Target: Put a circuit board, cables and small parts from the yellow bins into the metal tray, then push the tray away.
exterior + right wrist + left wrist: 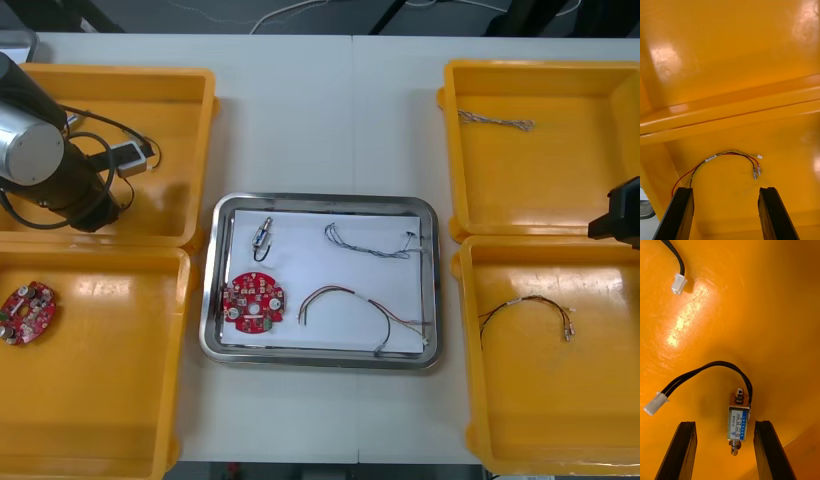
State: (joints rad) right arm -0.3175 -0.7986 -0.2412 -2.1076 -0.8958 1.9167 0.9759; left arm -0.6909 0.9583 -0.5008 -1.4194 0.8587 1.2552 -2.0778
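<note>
Hovering over the yellow bin (pixel 175 120) at the upper left of the front frame, the left tool (pixel 725 424) stood wide open and empty, a small metal part (pixel 739 423) lying beneath, between its fingers. The right tool (pixel 725 191), equally open and empty, hung above a red and yellow cable (pixel 728 153) in the lower right bin (pixel 560 400). The metal tray (pixel 320 202) at the worktop's (pixel 310 110) centre held a circuit board (pixel 253 300).

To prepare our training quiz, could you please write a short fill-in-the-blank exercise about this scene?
The metal tray holds ___ round red circuit board.
The left gripper stands open over a small metal part whose cable is ___.
The right gripper, near the red and yellow cable, stands ___.
Missing words: one; black; open.
</note>
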